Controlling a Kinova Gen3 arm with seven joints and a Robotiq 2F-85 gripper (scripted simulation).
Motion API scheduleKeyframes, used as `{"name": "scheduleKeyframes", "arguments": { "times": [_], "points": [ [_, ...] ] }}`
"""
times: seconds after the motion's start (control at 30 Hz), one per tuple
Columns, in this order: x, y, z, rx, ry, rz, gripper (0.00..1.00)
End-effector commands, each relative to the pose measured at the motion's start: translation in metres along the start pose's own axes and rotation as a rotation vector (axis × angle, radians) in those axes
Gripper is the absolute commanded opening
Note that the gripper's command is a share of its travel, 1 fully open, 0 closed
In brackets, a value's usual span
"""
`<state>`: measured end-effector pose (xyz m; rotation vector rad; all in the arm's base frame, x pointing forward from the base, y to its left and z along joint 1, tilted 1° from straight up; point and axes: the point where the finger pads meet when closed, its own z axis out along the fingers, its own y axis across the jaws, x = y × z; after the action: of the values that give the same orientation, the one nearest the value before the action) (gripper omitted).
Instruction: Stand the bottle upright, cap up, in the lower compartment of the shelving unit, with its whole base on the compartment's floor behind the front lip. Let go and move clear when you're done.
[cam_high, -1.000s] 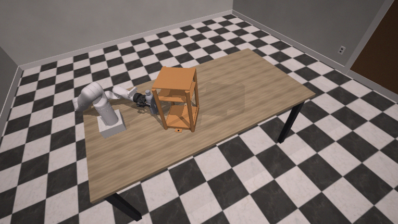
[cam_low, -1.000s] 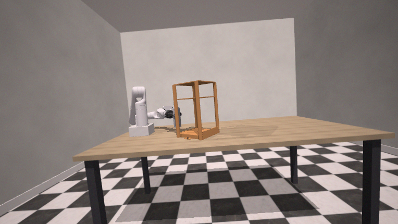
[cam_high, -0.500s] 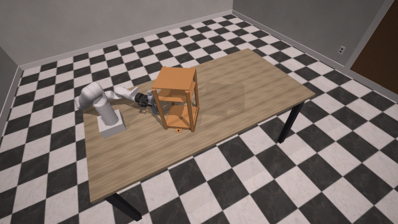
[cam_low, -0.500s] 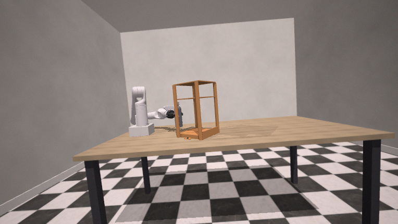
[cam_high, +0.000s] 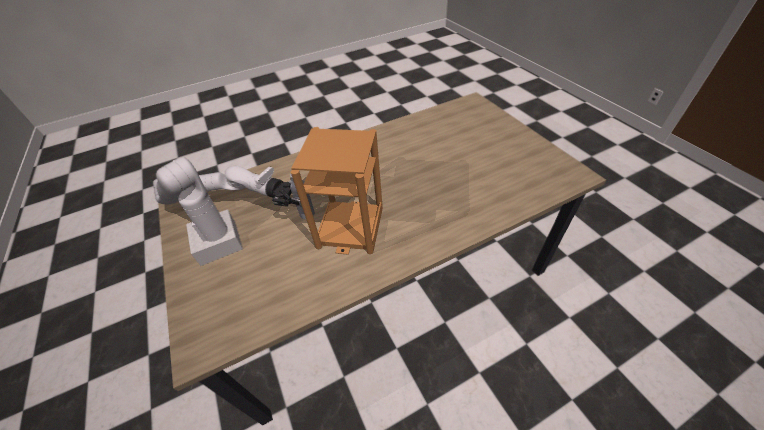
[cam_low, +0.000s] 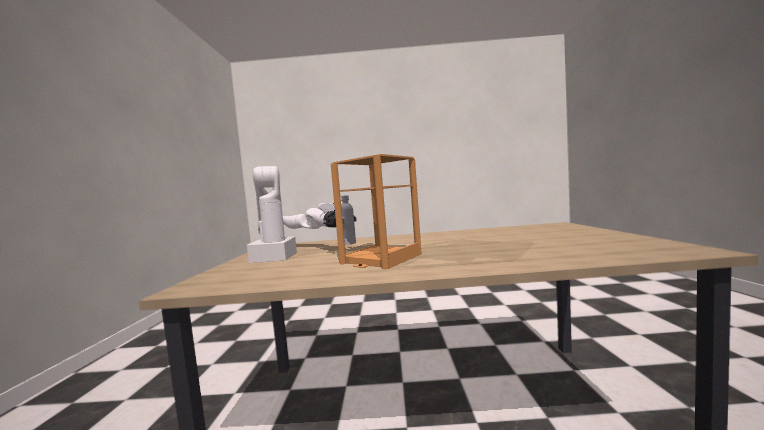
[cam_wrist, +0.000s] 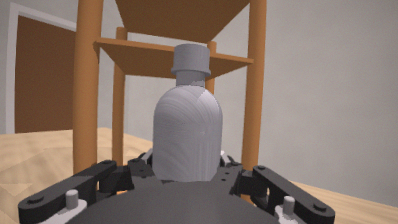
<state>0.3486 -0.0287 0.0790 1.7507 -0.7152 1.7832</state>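
A grey bottle (cam_low: 347, 220) (cam_wrist: 187, 135) with a grey cap (cam_wrist: 190, 57) is upright, cap up, between my fingers. My gripper (cam_high: 283, 193) (cam_low: 331, 217) (cam_wrist: 186, 158) is shut on the middle of its body and reaches out level from the arm. The orange shelving unit (cam_high: 335, 152) (cam_low: 378, 213) (cam_wrist: 87, 85) stands just beyond the bottle. In the top view a corner post hides most of the bottle (cam_high: 302, 208). The bottle is at the unit's open side that faces the arm, at the height of the lower compartment, below the middle shelf (cam_wrist: 145, 55). The lower compartment floor (cam_high: 342, 221) (cam_low: 398, 251) is bare.
The arm's white base (cam_high: 213, 243) (cam_low: 271, 248) stands on the wooden table (cam_high: 427, 160) (cam_low: 481, 256) left of the unit. A small orange tab (cam_high: 342, 249) (cam_low: 361, 265) lies on the table at the unit's front. A faint square patch marks the table (cam_high: 433, 186) right of the unit.
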Motion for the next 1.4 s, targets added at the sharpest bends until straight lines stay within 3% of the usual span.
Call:
{"name": "scheduleKeyframes", "arguments": {
  "times": [0.0,0.97,1.37],
  "points": [
    [0.000,0.003,0.010,-0.018,-0.001,0.001,0.00],
    [0.000,-0.015,0.083,-0.018,-0.001,0.001,0.00],
    [0.000,-0.019,0.101,-0.018,-0.001,0.000,0.00]
  ]
}}
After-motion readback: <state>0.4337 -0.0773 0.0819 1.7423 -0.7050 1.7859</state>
